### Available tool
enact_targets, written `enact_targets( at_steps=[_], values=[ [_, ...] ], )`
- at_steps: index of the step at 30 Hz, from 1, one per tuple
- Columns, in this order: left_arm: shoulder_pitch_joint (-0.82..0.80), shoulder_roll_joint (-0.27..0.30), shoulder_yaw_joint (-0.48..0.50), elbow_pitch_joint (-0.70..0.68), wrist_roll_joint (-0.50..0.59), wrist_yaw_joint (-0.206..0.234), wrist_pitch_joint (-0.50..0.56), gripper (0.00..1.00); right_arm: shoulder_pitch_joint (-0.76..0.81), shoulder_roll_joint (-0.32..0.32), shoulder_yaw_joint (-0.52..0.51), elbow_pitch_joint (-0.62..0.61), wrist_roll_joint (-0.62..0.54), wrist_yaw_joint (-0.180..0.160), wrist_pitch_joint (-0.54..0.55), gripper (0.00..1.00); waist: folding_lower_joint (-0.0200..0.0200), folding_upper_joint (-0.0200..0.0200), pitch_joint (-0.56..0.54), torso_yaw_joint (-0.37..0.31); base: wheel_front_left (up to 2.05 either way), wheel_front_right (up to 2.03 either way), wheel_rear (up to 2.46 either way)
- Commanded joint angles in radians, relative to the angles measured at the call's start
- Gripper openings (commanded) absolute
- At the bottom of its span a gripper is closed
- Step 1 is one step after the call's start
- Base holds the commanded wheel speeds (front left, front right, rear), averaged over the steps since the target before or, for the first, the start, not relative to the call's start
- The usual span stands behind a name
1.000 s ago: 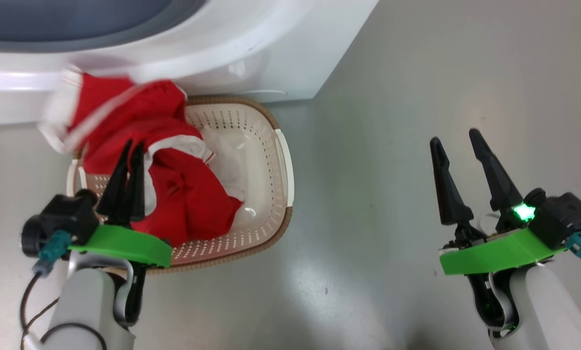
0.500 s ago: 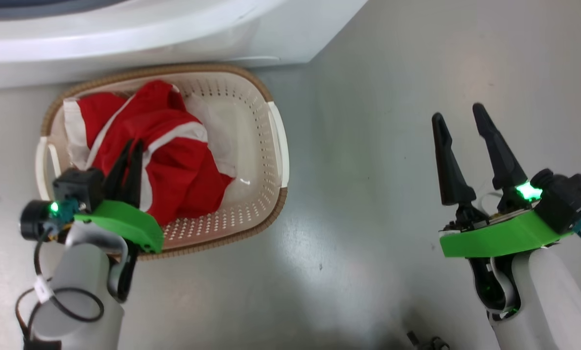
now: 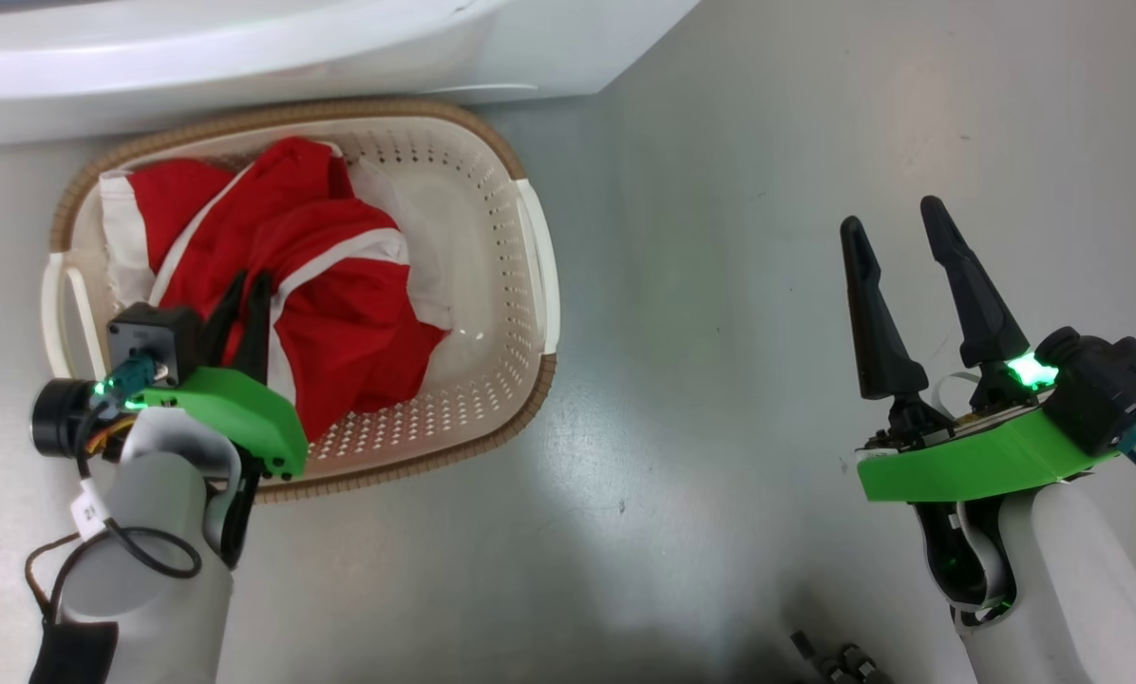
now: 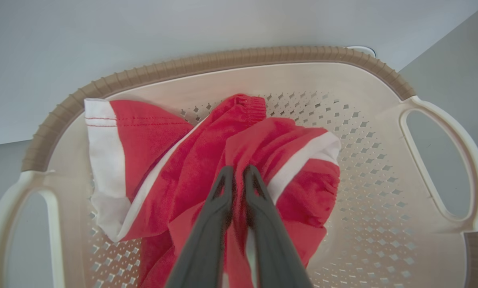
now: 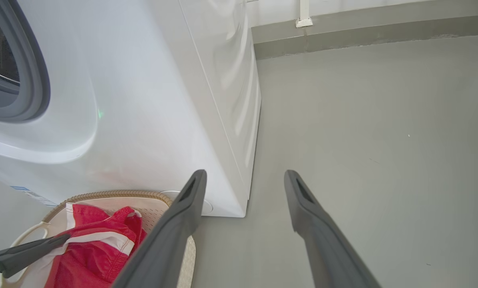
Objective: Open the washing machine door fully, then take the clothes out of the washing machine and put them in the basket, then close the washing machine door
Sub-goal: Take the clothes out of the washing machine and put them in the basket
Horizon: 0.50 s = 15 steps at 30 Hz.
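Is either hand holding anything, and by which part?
Left hand pinches the clothes by a red fold near their middle, inside the basket. Right hand is open and empty.

Your head cam looks steeply down on the basket (image 3: 539,256); L wrist cam sits close over it; R wrist cam, farther off, shares its rim.

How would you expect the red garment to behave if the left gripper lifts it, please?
Probably floppy: the garment lies in crumpled folds and would sag from the left gripper. Likely light, being thin cloth. Unlikely to slip, since fabric sits between the closed fingers.
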Motion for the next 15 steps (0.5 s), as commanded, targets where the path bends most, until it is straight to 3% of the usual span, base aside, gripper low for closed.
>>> enact_targets(
  at_steps=[1,2,3,15],
  values=[
    [0.009,0.029,0.026,-0.009,0.015,0.001,-0.005,0.68,0.008,0.001,0.025,-0.020,-0.006,0.007,-0.006,1.00,-0.0001,0.0000,-0.006,0.003,0.00,0.00,0.00],
    [0.010,0.026,0.025,-0.008,0.016,0.001,-0.005,0.92,0.009,0.001,0.024,-0.019,-0.007,0.007,-0.006,1.00,-0.0001,0.0000,-0.011,0.005,0.00,0.00,0.00],
    [0.012,0.024,0.027,-0.011,0.016,0.001,-0.005,1.00,0.011,0.001,0.024,-0.018,-0.009,0.007,-0.006,1.00,-0.0001,0.0000,-0.016,0.008,0.00,0.00,0.00],
    [0.103,0.003,0.069,-0.081,-0.014,0.001,-0.005,1.00,0.033,0.001,0.025,0.014,-0.018,0.007,-0.006,1.00,-0.0001,0.0000,-0.143,0.027,0.00,0.00,0.00]
  ],
)
